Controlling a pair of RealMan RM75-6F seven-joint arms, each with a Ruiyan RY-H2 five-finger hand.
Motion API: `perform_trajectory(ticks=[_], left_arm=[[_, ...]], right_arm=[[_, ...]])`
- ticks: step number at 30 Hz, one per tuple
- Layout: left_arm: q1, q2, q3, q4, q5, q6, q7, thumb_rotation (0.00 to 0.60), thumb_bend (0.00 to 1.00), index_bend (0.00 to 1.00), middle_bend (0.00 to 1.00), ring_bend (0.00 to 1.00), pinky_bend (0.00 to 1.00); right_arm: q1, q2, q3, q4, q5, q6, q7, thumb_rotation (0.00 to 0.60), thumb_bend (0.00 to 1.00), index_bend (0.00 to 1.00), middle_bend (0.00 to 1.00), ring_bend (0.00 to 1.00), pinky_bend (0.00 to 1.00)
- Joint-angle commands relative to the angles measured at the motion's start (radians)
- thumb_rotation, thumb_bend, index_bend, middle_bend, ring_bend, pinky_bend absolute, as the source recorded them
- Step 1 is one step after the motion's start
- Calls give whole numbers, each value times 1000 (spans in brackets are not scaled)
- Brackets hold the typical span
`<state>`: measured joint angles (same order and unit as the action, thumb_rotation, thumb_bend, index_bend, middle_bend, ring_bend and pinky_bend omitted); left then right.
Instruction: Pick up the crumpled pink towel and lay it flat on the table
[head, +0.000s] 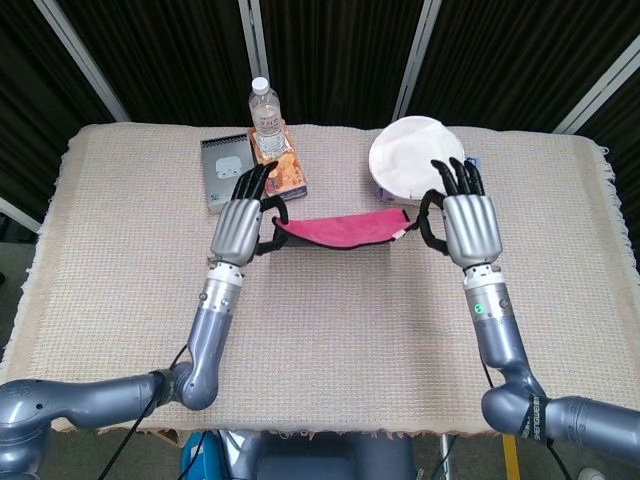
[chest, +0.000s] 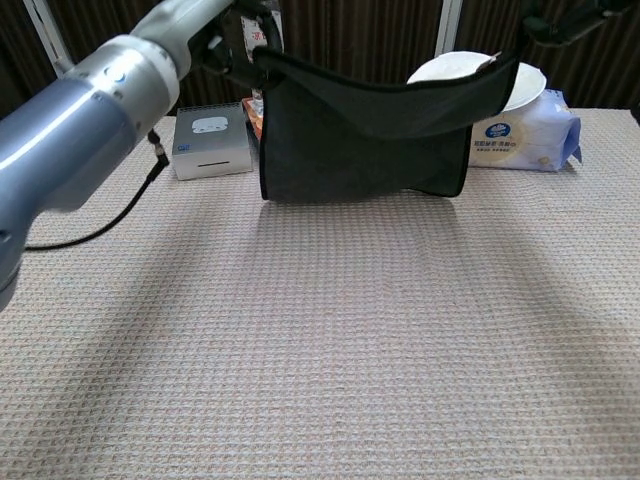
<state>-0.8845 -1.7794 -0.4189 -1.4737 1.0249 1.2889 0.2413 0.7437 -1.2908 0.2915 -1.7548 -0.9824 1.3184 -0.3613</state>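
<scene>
Pink cloth showed on top and dark cloth underneath, so the one towel (head: 338, 229) you were handling was pink on one face and blackish on the other. Going from the left: your left hand (head: 240, 225) pinched the towel's left corner between thumb and finger, the other fingers lying loose and spread. I judge you held it by the corner so the cloth could hang open instead of bunching. The towel stretched between your two hands above the woven table cover (head: 120, 260), sagging in the middle; in the chest view its lower edge (chest: 360, 190) looked to be at the cover or touching it, though I could not tell which. Your right hand (head: 462, 222) gripped the right corner the same way, level with the left, and the top edge hung slack between them. That reads as the lowering step, with the spreading flat still to do.

Behind the towel, well apart from it, you had one grey box (head: 222, 170), one water bottle (head: 264, 108), one orange packet (head: 288, 170) under the bottle, one white plate (head: 408, 158), and one pack of wipes (chest: 520, 135) under the plate. Two hands, one towel, five bystanders, all kept at the far edge, leaving the middle for laying the cloth.
</scene>
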Motion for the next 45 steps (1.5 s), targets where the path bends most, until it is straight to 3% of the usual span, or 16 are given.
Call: perform_trajectory(ticks=[1, 8, 18, 30, 45], left_arm=[[89, 20, 96, -89, 35, 52, -21, 600, 477, 671, 46, 0, 16], [197, 36, 217, -142, 104, 106, -61, 600, 476, 671, 49, 0, 16], [281, 34, 299, -141, 158, 106, -95, 600, 476, 671, 49, 0, 16], [326, 33, 316, -157, 201, 89, -80, 600, 476, 673, 52, 0, 16], [346, 47, 310, -179, 182, 25, -26, 600, 472, 673, 51, 0, 16]], right_arm=[[-44, -33, -53, -42, -55, 39, 0, 600, 475, 605, 143, 22, 0], [-109, -90, -144, -76, -161, 93, -19, 600, 474, 605, 143, 22, 0], [-181, -141, -205, -60, -221, 109, -13, 600, 474, 605, 143, 22, 0], [-241, -182, -241, -43, -266, 94, -4, 600, 475, 605, 143, 22, 0], [-273, -209, -238, -60, -292, 66, -24, 600, 475, 605, 144, 22, 0]])
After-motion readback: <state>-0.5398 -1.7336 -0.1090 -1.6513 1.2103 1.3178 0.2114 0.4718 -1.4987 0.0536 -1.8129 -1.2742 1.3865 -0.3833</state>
